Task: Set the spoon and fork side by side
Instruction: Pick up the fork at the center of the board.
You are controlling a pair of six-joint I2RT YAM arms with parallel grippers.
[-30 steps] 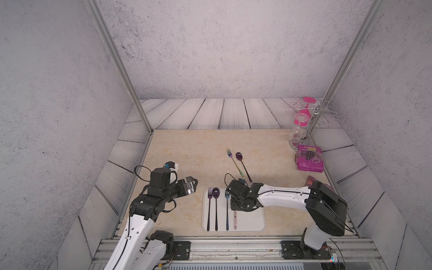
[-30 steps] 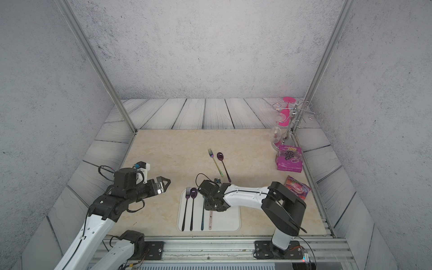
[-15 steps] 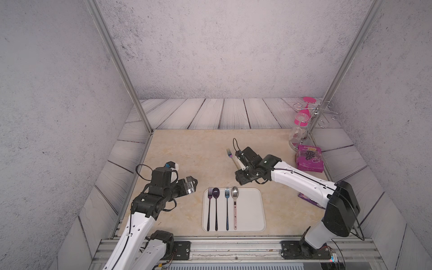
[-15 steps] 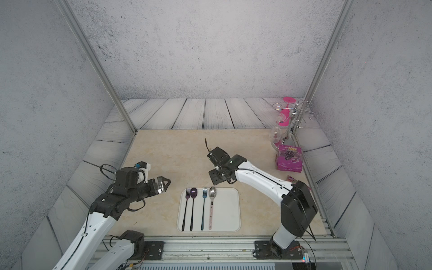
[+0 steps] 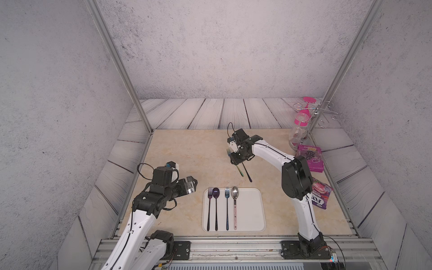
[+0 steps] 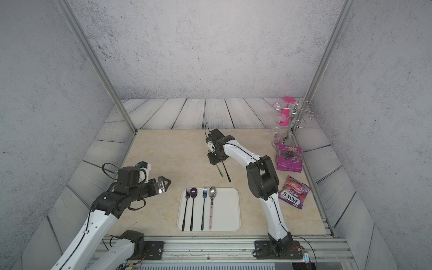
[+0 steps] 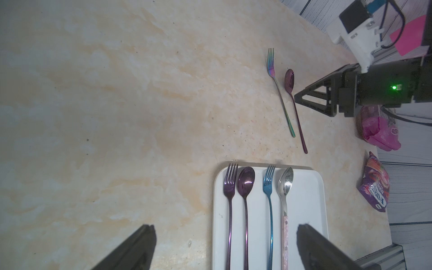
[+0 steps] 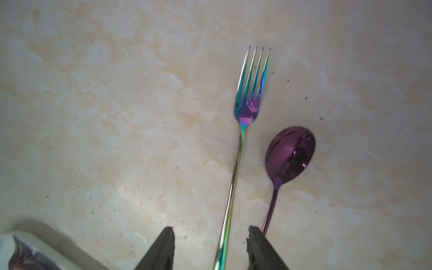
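A rainbow fork (image 8: 243, 131) and a purple spoon (image 8: 289, 154) lie close together on the beige table, beyond the tray. My right gripper (image 8: 210, 230) hovers over their handles, open. The fork's handle runs between its fingers without touching them, and the spoon's handle passes behind one finger. In both top views the gripper (image 5: 235, 161) (image 6: 214, 161) hides the spoon's head, and the handle ends (image 5: 244, 173) show. My left gripper (image 5: 192, 184) (image 7: 225, 228) hangs open and empty, left of the tray.
A white tray (image 5: 252, 210) near the front edge holds a purple fork (image 5: 209, 205), purple spoon (image 5: 216, 194), blue fork (image 5: 227, 203) and pink-handled silver spoon (image 5: 234, 194). A pink box (image 5: 311, 157), candy bag (image 5: 319, 195) and glass rack (image 5: 304, 117) stand right.
My right gripper has left the tray, where the silver spoon now lies beside the blue fork, and has moved back over the far fork and spoon. The left arm has hardly moved.
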